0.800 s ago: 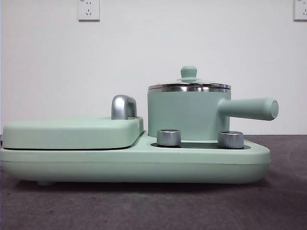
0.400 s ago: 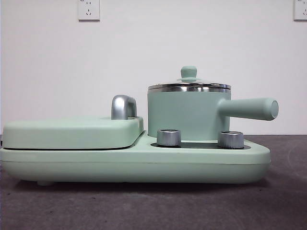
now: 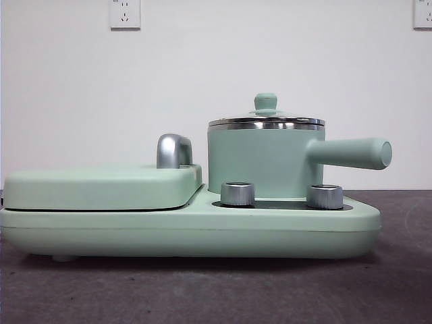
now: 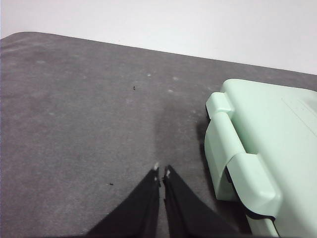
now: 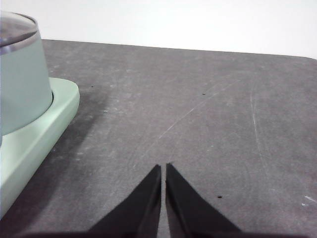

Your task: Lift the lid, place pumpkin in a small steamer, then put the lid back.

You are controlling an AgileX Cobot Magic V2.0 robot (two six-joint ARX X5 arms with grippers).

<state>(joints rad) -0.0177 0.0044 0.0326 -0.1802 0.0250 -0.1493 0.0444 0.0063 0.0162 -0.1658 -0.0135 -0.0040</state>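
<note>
The small steamer (image 3: 260,162), a mint-green pot with a long side handle (image 3: 351,152), stands on the right half of the cooker base (image 3: 189,233). The lid (image 3: 266,120) rests on it, its knob (image 3: 266,102) on top. The pumpkin is out of view. My left gripper (image 4: 161,172) is shut over bare grey table beside the cooker's hinged end (image 4: 247,163). My right gripper (image 5: 163,167) is shut over the table, apart from the small steamer (image 5: 20,79) and base edge (image 5: 39,134). Neither holds anything.
A flat mint-green griddle cover (image 3: 101,185) with a chrome handle (image 3: 173,151) fills the base's left half. Two chrome dials (image 3: 237,194) (image 3: 325,196) stand in front of the pot. A white wall with sockets (image 3: 125,13) lies behind.
</note>
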